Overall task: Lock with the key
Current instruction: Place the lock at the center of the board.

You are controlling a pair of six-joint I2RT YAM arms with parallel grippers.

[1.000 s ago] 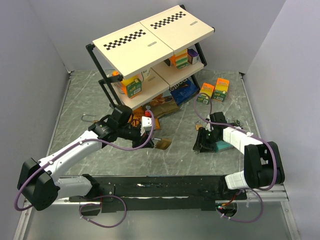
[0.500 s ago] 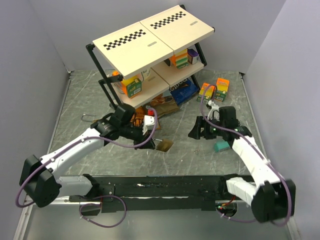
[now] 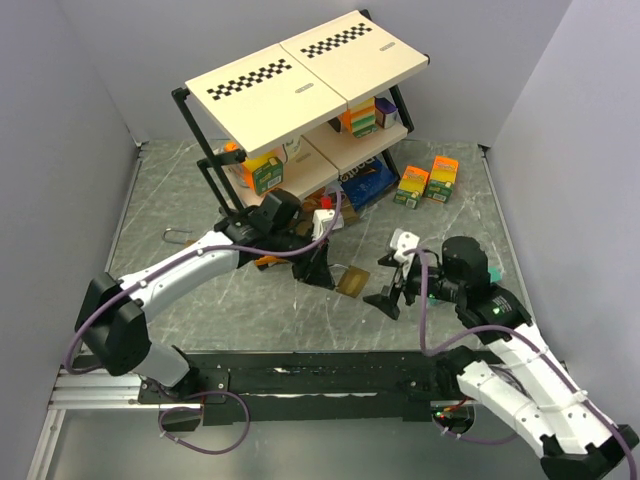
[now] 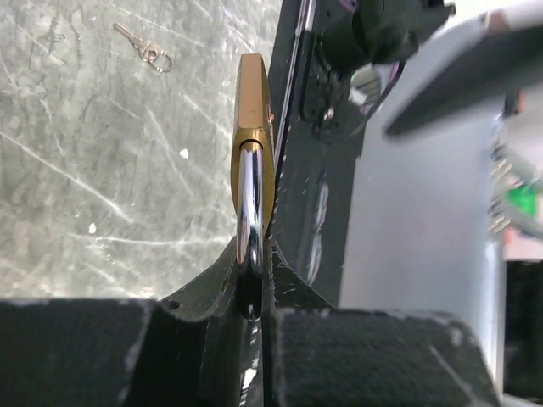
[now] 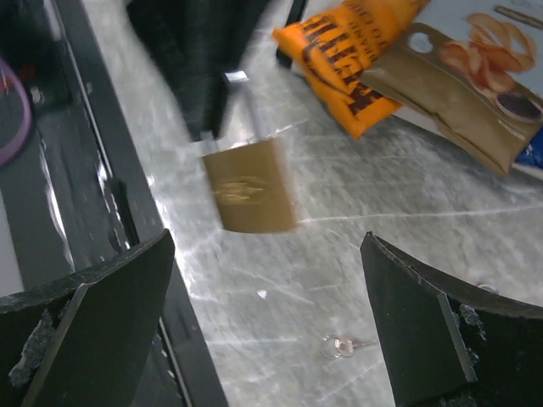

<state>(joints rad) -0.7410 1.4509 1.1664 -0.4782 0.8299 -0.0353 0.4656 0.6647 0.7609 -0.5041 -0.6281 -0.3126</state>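
Step in hand, at a guess: passing the lock to the right gripper.

Brass padlock with a steel shackle (image 4: 252, 127) pinched by that shackle in the black left gripper (image 3: 322, 265), clamped hard on it. Lock body well above the middle of the table; not touching it. Black right gripper (image 3: 392, 293) spread wide and carrying nothing, just right of the lock. Small silver key on its ring (image 5: 344, 346) flat on the table, below and between the right fingers.

Move the right claw straight onto the lock body. Pinch the body rather than the shackle. Close slowly with fingertips well above the surface. Hold the lock steady, keyhole end turned toward the right arm; keyhole itself not visible.

Underfoot: grey marbled slab (image 3: 170, 190), smooth and glossy. On the far side, a black-framed shelf rack with a cream checker-marked top (image 3: 300, 75), small cartons on its shelves. An orange snack bag (image 5: 339, 42) and a brown crisp bag (image 5: 458, 93) near its foot. Two orange-and-green cartons (image 3: 427, 180) far right. Plain grey walls all round.
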